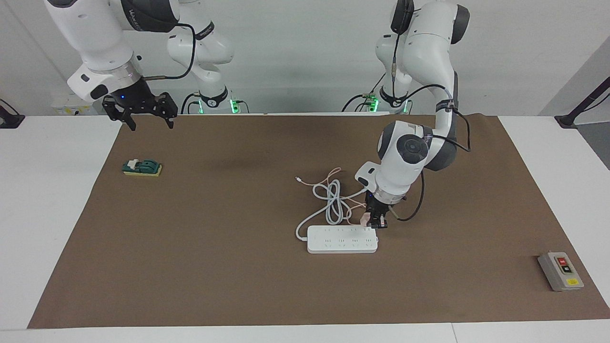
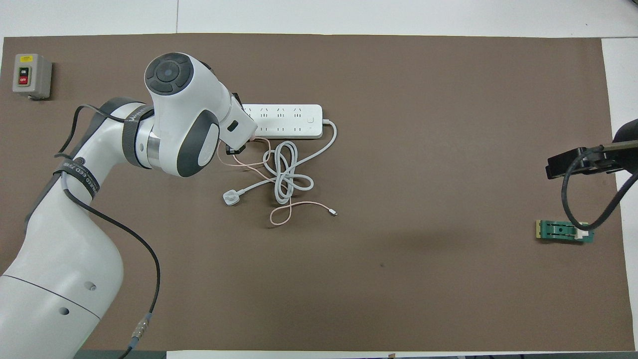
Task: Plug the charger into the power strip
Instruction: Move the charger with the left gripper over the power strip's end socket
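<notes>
The left gripper (image 1: 376, 223) is clenched on the pale-pink cube charger (image 1: 366, 219), held just over the robot-side edge of the power strip (image 1: 342, 239) at its end toward the left arm. As I judge it, the risk is misalignment: the prongs could miss the slots and push the light strip across the brown mat (image 1: 238, 276), or the small smooth cube could twist in the grip. Its thin pink cable (image 2: 289, 209) tangles with the strip's thick white cord (image 2: 286, 174) and could drag. The strip is flat, glossy, round-cornered. The right gripper (image 1: 140, 112) waits with fingers spread above the mat's right edge.
</notes>
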Robot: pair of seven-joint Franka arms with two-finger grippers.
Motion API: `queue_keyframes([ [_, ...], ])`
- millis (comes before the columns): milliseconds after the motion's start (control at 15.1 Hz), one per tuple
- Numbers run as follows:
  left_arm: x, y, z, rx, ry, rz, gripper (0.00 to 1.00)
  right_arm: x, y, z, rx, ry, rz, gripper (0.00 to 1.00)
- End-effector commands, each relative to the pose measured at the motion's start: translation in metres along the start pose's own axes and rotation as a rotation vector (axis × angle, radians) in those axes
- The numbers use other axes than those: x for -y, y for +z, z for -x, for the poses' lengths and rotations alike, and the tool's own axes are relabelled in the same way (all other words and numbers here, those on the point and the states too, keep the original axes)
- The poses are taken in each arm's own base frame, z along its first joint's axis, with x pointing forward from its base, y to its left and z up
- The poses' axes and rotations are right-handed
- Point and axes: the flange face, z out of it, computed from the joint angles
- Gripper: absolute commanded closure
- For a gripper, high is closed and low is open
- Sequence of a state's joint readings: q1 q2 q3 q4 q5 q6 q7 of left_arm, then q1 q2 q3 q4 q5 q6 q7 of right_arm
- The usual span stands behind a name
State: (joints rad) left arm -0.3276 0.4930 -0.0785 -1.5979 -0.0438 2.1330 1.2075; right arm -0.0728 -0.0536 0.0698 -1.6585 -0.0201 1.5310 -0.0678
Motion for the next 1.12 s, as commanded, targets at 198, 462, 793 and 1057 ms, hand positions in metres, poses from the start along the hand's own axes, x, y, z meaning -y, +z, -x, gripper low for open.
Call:
queue_keyframes([
  [198,0.005,-0.026,0.005,0.049,-0.002,-0.022,1.00,0.000,-0.003,-0.002,-0.006,0.019,0.004,0.00],
  [462,0.007,-0.024,0.006,0.045,0.001,-0.054,1.00,0.003,-0.001,-0.001,-0.002,0.015,0.004,0.00],
  [793,0.012,-0.012,0.005,0.040,-0.006,-0.078,1.00,0.004,0.000,-0.001,0.001,0.013,0.004,0.00],
  [1057,0.013,-0.010,0.006,0.040,-0.014,-0.080,1.00,0.004,-0.001,0.000,0.000,0.013,0.003,0.00],
])
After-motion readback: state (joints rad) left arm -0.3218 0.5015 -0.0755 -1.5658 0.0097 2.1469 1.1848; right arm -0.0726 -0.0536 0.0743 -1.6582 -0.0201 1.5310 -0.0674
